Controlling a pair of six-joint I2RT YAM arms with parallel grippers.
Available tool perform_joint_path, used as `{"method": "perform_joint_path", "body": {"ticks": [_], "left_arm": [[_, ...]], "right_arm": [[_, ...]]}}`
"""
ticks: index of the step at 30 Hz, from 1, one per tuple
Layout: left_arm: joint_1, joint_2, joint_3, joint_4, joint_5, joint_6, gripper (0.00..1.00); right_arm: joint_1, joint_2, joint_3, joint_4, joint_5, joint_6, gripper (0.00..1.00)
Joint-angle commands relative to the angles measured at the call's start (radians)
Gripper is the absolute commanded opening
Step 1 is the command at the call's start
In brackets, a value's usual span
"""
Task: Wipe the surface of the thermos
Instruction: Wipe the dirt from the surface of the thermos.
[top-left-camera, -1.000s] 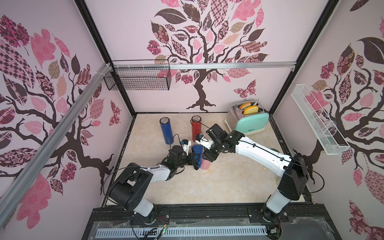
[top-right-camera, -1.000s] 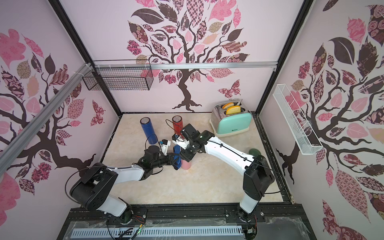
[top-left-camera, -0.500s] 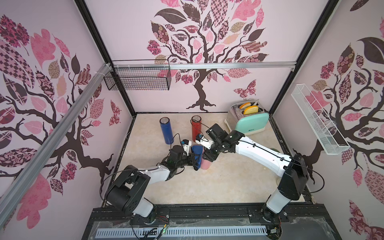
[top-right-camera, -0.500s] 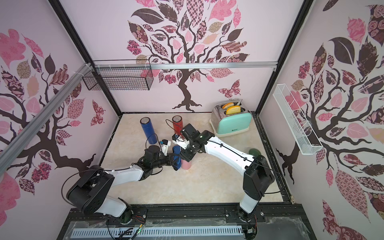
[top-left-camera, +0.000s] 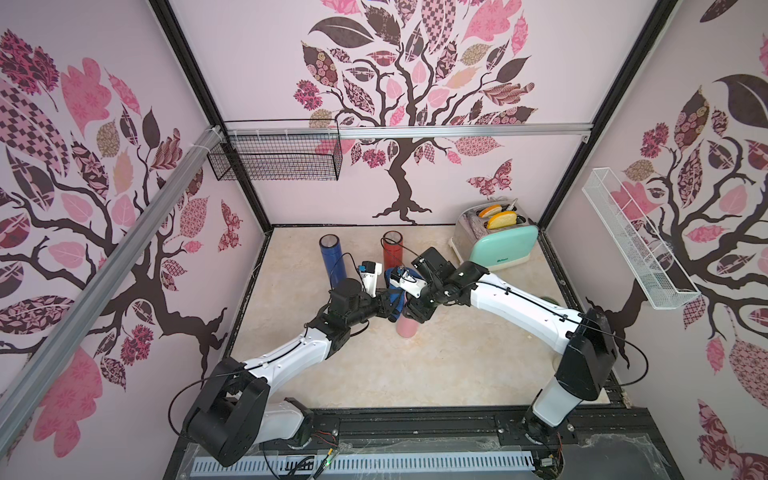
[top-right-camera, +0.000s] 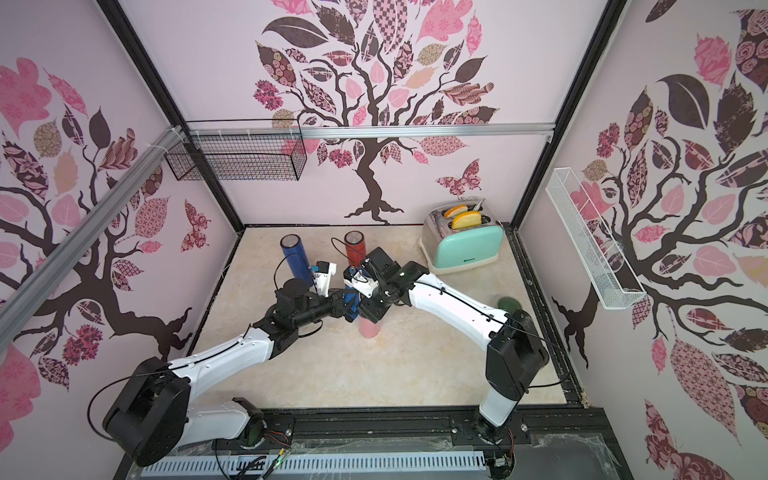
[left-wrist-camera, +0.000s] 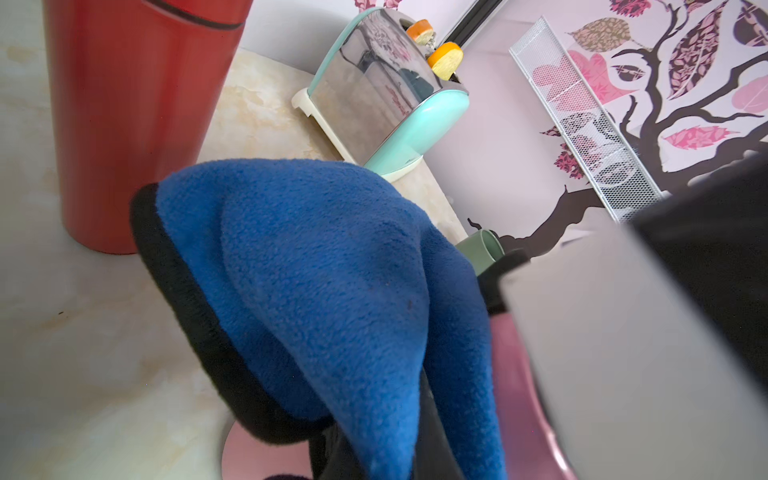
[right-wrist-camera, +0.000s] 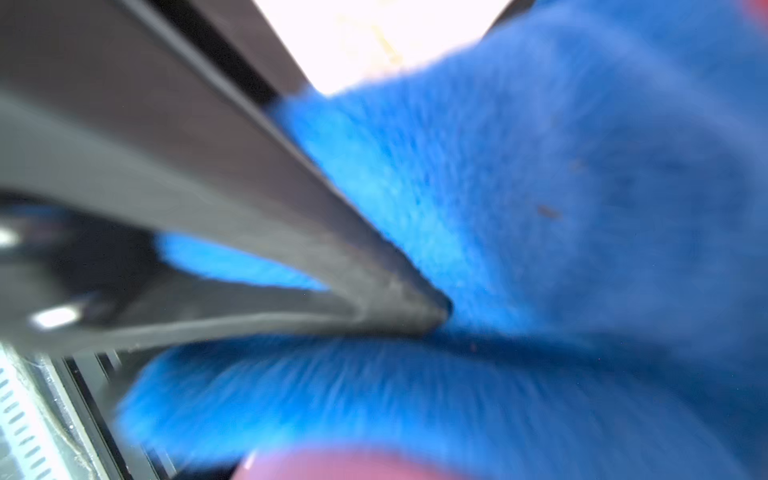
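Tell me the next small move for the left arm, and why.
Probably drag the left gripper down the pink thermos. It pinches the blue cloth against the thermos's upper wall, the right gripper appears to steady the thermos near its top, and the wall below the cloth is uncovered.

Both my arms reach to frame centre. Left gripper pinches the cloth; right gripper clasps the pink thermos.
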Motion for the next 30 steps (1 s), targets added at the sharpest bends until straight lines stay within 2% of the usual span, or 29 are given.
{"method": "perform_joint_path", "body": {"ticks": [1,8,14,19,25,30], "left_arm": [[-0.008,0.061,-0.037,0.038,0.053,0.02,0.0],[-0.008,0.144,-0.085,0.064,0.057,0.073,0.0],[-0.007,0.132,-0.112,0.075,0.021,0.067,0.0],[-0.008,0.028,-0.084,-0.011,-0.028,0.056,0.0],[-0.007,-0.113,-0.037,-0.106,-0.095,0.033,0.0],[-0.007,-0.145,-0.026,-0.104,-0.132,0.021,0.0]], "right_arm": [[0.007,0.04,0.002,0.038,-0.027,-0.053,0.0],[0.008,0.054,0.052,0.003,-0.022,-0.117,0.0],[0.009,0.088,0.114,-0.018,0.031,0.035,0.0],[0.009,0.079,0.058,0.045,0.04,0.19,0.0],[0.021,0.057,0.01,0.112,0.106,0.374,0.0],[0.047,0.06,-0.014,0.175,0.123,0.47,0.0]]}}
